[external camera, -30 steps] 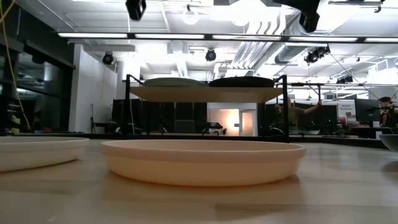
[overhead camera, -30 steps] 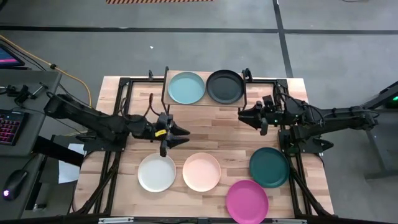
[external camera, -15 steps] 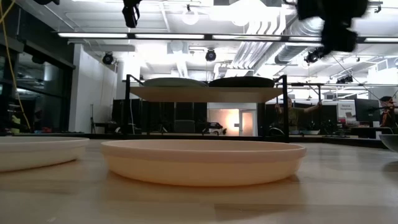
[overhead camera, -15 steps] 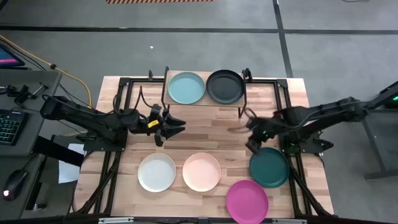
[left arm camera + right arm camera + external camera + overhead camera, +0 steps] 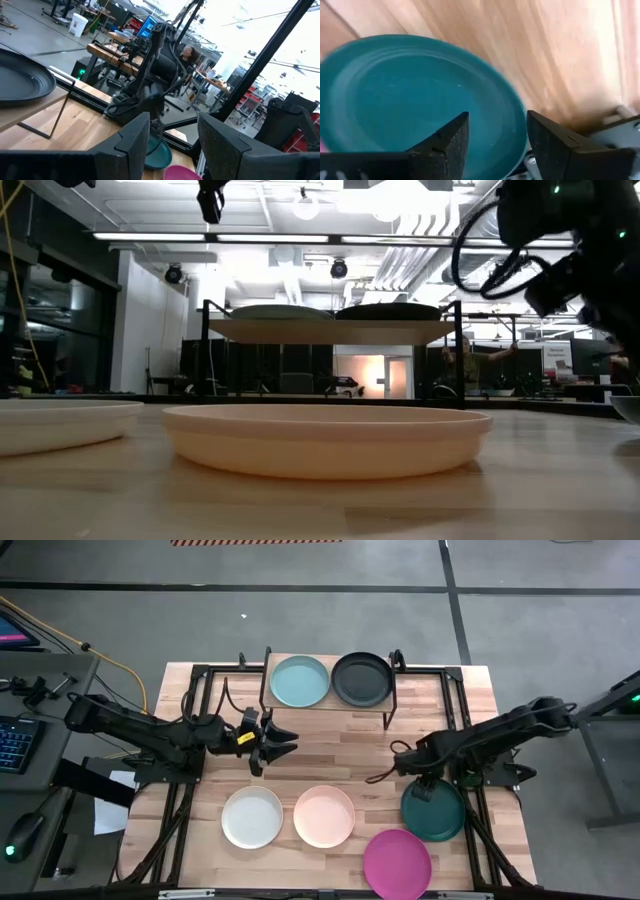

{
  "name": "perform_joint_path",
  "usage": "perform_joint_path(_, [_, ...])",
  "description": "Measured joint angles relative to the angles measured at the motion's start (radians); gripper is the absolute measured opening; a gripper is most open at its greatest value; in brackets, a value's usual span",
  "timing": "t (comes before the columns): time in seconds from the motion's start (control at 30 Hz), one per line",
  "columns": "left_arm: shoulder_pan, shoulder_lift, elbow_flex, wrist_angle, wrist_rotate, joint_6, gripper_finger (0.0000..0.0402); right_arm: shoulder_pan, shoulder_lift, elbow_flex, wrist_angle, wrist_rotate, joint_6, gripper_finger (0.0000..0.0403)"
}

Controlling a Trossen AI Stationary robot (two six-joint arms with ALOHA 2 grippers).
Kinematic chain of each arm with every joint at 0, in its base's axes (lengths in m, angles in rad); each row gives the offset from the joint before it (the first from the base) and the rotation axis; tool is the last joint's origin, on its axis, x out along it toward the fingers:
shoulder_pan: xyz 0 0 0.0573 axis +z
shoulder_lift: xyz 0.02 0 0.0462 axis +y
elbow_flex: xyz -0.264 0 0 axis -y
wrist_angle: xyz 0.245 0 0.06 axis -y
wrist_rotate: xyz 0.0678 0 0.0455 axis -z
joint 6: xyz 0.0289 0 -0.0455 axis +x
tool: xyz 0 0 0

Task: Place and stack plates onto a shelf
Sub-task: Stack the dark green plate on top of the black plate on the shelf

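Note:
The shelf (image 5: pixel 329 703) stands at the table's far middle, with the light teal plate (image 5: pixel 300 681) and the black plate (image 5: pixel 361 678) lying side by side on its top. Flat on the table near the front edge lie the white plate (image 5: pixel 252 817), the peach-pink plate (image 5: pixel 324 815), the dark teal plate (image 5: pixel 437 810) and the magenta plate (image 5: pixel 397 862). My right gripper (image 5: pixel 496 125) is open and points down over the dark teal plate's (image 5: pixel 415 95) far-left part, touching nothing. My left gripper (image 5: pixel 172 135) is open, in the air left of the table's middle (image 5: pixel 283 743).
Black metal frames (image 5: pixel 200 710) run along both sides of the table. The right arm (image 5: pixel 560 240) shows at the low view's upper right. Bare wood (image 5: pixel 340 755) lies between the shelf and the row of plates. A person sits far off in the room (image 5: pixel 189 51).
My right gripper has swung from beside the shelf's right leg toward the table's near edge, tipped downward and come down over the dark teal plate. My left gripper has shifted a little toward the far edge. No plate has moved.

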Motion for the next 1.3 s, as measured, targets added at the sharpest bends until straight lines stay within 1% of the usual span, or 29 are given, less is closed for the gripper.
perform_joint_path(0.1, [0.002, 0.0, 0.0, 0.0, 0.0, 0.001, 0.0156, -0.013, 0.045, 0.0, 0.004, 0.019, -0.084, 0.0178])
perform_joint_path(0.2, [0.005, 0.0, 0.0, 0.0, 0.0, 0.001, 0.0156, -0.033, 0.101, 0.0, 0.005, 0.045, -0.128, 0.0178])
perform_joint_path(0.43, [0.008, 0.0, 0.0, 0.003, 0.0, -0.001, 0.0156, -0.061, 0.223, -0.001, 0.024, 0.045, -0.226, 0.0178])
perform_joint_path(0.6, [0.008, 0.0, 0.0, 0.009, 0.0, -0.001, 0.0156, -0.061, 0.293, -0.001, 0.04, 0.044, -0.268, 0.0177])
perform_joint_path(0.7, [0.008, -0.003, 0.0, 0.009, 0.0, 0.0, 0.0156, -0.058, 0.321, -0.001, 0.058, 0.045, -0.273, 0.0155])
perform_joint_path(0.77, [0.008, -0.015, 0.0, 0.011, 0.0, 0.0, 0.0156, -0.053, 0.328, -0.001, 0.06, 0.045, -0.273, 0.0119])
perform_joint_path(0.87, [0.019, -0.045, 0.0, 0.017, 0.0, 0.01, 0.0156, -0.043, 0.317, -0.001, 0.056, 0.043, -0.273, 0.0037])
perform_joint_path(0.9, [0.025, -0.059, 0.0, 0.02, -0.001, 0.015, 0.0156, -0.042, 0.307, -0.001, 0.055, 0.038, -0.273, 0.002])
perform_joint_path(0.93, [0.031, -0.073, 0.0, 0.025, -0.001, 0.024, 0.0156, -0.04, 0.295, 0.0, 0.057, 0.03, -0.271, 0.0013])
perform_joint_path(1.0, [0.043, -0.105, 0.0, 0.025, -0.002, 0.046, 0.0156, -0.039, 0.268, 0.003, 0.05, 0.026, -0.251, 0.0016])
perform_joint_path(1.1, [0.059, -0.15, 0.0, 0.026, -0.002, 0.081, 0.0156, -0.039, 0.214, 0.014, 0.042, 0.029, -0.229, 0.0004])
perform_joint_path(1.17, [0.07, -0.181, 0.0, 0.023, -0.001, 0.095, 0.0156, -0.043, 0.173, 0.024, 0.044, 0.027, -0.205, 0.0003])
perform_joint_path(1.3, [0.091, -0.239, 0.0, 0.04, -0.001, 0.129, 0.0156, -0.058, 0.079, 0.075, 0.04, -0.015, -0.156, 0.0001])
